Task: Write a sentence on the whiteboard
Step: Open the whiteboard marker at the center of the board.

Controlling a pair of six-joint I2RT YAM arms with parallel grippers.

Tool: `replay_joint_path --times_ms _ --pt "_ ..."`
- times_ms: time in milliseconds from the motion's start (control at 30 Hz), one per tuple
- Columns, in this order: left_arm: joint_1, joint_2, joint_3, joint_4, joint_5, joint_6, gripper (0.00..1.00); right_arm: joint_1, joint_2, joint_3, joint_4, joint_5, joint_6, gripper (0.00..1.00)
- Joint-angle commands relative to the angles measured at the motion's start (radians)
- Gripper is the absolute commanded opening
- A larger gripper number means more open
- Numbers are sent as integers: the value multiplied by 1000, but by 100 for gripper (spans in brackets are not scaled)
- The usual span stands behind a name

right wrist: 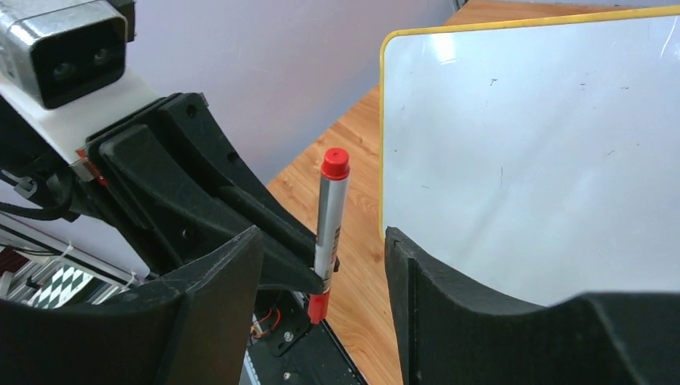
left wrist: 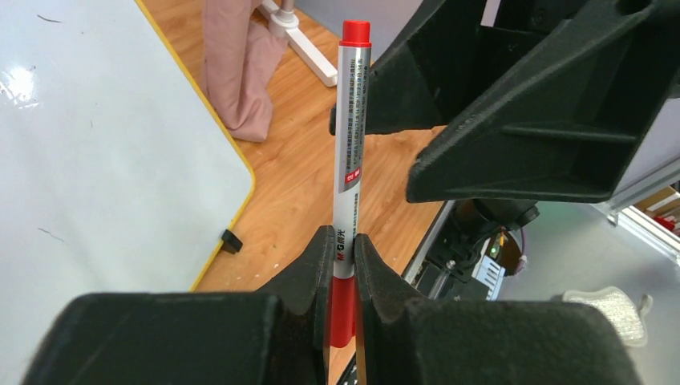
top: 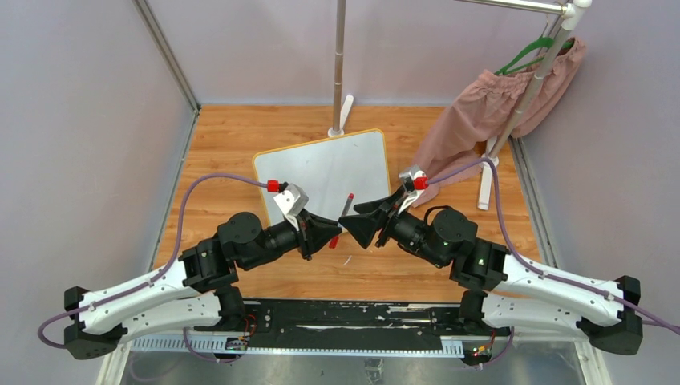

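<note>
The left end effector [left wrist: 341, 273] is clenched on a red marker [left wrist: 350, 152], gripping it low on the barrel near the capped end, so the pen stands upright between the two arms. The right end effector [right wrist: 321, 305] faces it with jaws spread wide on either side of the marker, touching nothing as far as the wrist view shows; it looks placed to take the pen or pull its cap, though which end carries the cap is hard to tell.

The whiteboard [top: 325, 172] lies flat on the desk [top: 232, 136] just beyond both end effectors, tilted slightly, its yellow rim and a black clip foot [left wrist: 231, 241] visible. Its surface carries only faint specks; no sentence is on it, so writing has not begun. Holding the marker above the middle of the desk keeps it within reach of both arms. A pink garment [top: 489, 104] hangs on a rack [top: 521, 96] at the right, well apart from the board.
</note>
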Motion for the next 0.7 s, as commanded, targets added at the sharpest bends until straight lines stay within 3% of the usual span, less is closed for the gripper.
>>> replay_joint_path --times_ms 0,133,467,567,667 --pt "-1 -36 -11 34 11 0 0 -11 41 49 37 29 -32 61" --pt "-1 -56 -18 32 17 -1 0 -31 80 61 48 1 -5 58" --pt "-1 -78 -37 34 7 7 0 -79 127 76 104 -131 65 35" --pt "-1 -77 -36 34 0 11 0 -80 143 82 116 -169 75 24" --pt "-1 -77 -35 34 -3 11 0 -81 141 81 120 -177 75 5"
